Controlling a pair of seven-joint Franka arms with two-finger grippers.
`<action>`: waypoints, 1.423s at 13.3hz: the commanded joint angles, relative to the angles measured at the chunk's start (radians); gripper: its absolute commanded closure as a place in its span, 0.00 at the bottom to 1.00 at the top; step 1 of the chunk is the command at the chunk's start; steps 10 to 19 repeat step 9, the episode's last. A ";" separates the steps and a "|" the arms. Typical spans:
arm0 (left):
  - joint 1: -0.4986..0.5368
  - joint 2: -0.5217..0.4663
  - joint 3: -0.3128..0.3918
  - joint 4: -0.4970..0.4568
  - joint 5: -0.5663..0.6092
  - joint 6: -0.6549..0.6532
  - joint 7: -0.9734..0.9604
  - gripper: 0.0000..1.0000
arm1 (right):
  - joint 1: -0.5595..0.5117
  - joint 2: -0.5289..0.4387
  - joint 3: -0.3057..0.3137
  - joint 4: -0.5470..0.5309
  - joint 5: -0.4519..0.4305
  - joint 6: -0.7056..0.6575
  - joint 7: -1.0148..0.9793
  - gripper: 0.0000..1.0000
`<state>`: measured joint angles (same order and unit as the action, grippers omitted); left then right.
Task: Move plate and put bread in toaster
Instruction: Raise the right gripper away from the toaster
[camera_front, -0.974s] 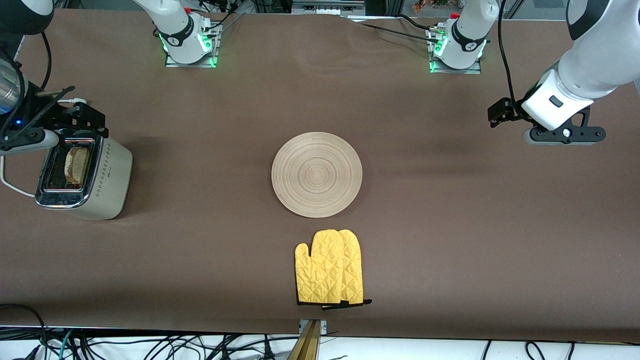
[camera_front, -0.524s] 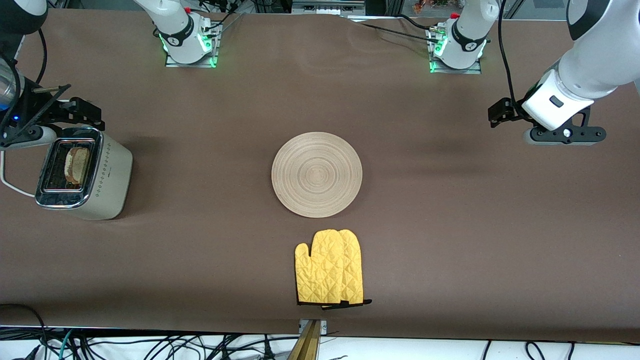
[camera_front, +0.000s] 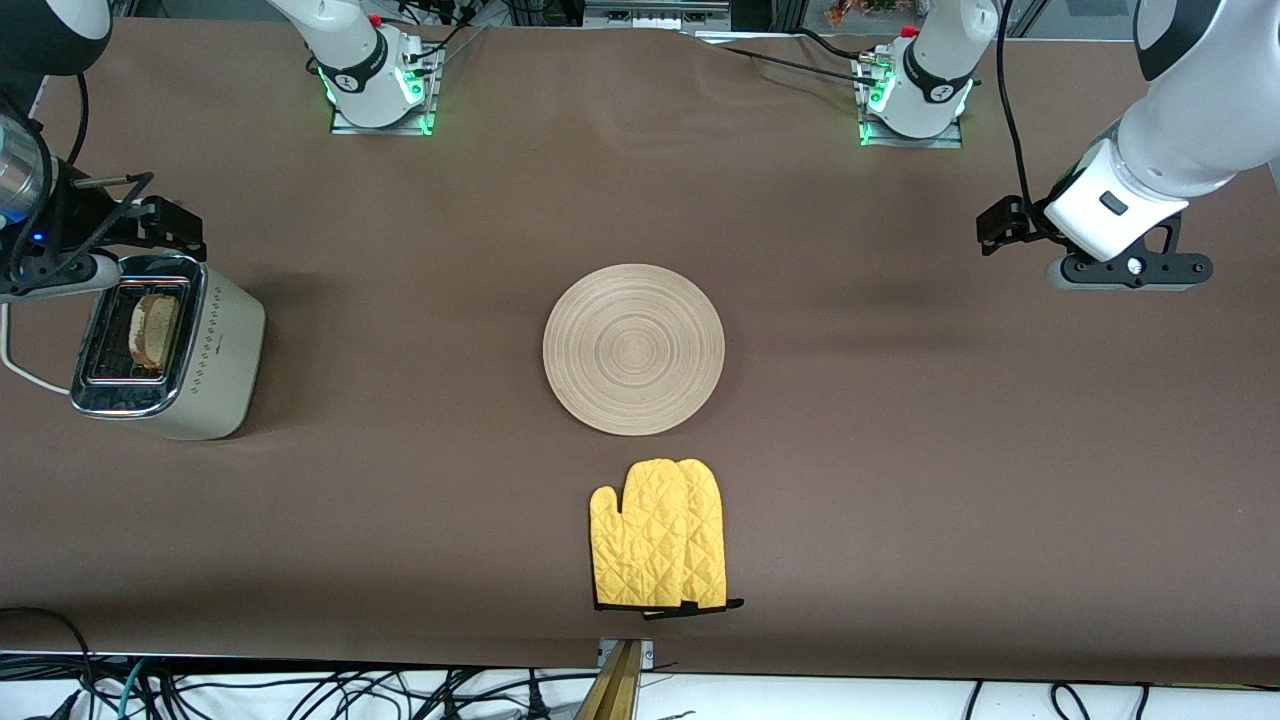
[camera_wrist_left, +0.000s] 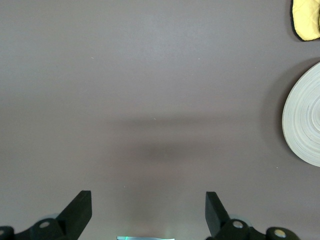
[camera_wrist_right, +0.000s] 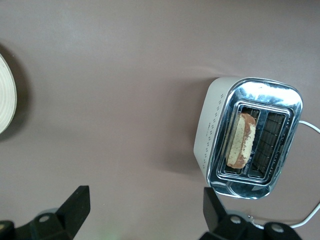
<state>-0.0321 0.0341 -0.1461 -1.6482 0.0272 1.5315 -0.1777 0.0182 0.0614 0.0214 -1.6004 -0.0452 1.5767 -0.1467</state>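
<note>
The toaster (camera_front: 185, 365) stands at the right arm's end of the table. The bread (camera_front: 153, 328) stands upright in one of its slots; the other slot is empty. The right wrist view shows the toaster (camera_wrist_right: 215, 130) and the bread (camera_wrist_right: 241, 140) from above. My right gripper (camera_front: 62, 274) is open and empty, up in the air by the toaster's end that is farther from the front camera; its own view (camera_wrist_right: 145, 210) shows bare table between the fingers. The plate (camera_front: 633, 348) lies flat at mid-table. My left gripper (camera_front: 1128, 270) waits open and empty over the left arm's end (camera_wrist_left: 148, 212).
A pair of yellow oven mitts (camera_front: 660, 535) lies nearer to the front camera than the plate, close to the table's edge. The toaster's white cord (camera_front: 20, 372) loops off beside it. The plate's rim (camera_wrist_left: 305, 117) and a mitt tip (camera_wrist_left: 306, 17) show in the left wrist view.
My right gripper has drawn slightly away from the toaster's top, toward the robots' bases. The bread stays in the slot. The left arm, plate and mitts have not moved.
</note>
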 joint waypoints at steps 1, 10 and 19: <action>-0.003 0.006 -0.003 0.024 0.034 -0.019 0.015 0.00 | -0.001 -0.005 0.009 0.002 -0.019 -0.020 0.018 0.00; -0.005 0.006 -0.004 0.024 0.034 -0.019 0.015 0.00 | -0.001 0.003 0.008 0.008 -0.018 -0.021 0.151 0.00; -0.005 0.006 -0.004 0.024 0.034 -0.019 0.015 0.00 | -0.001 0.003 0.008 0.008 -0.018 -0.021 0.151 0.00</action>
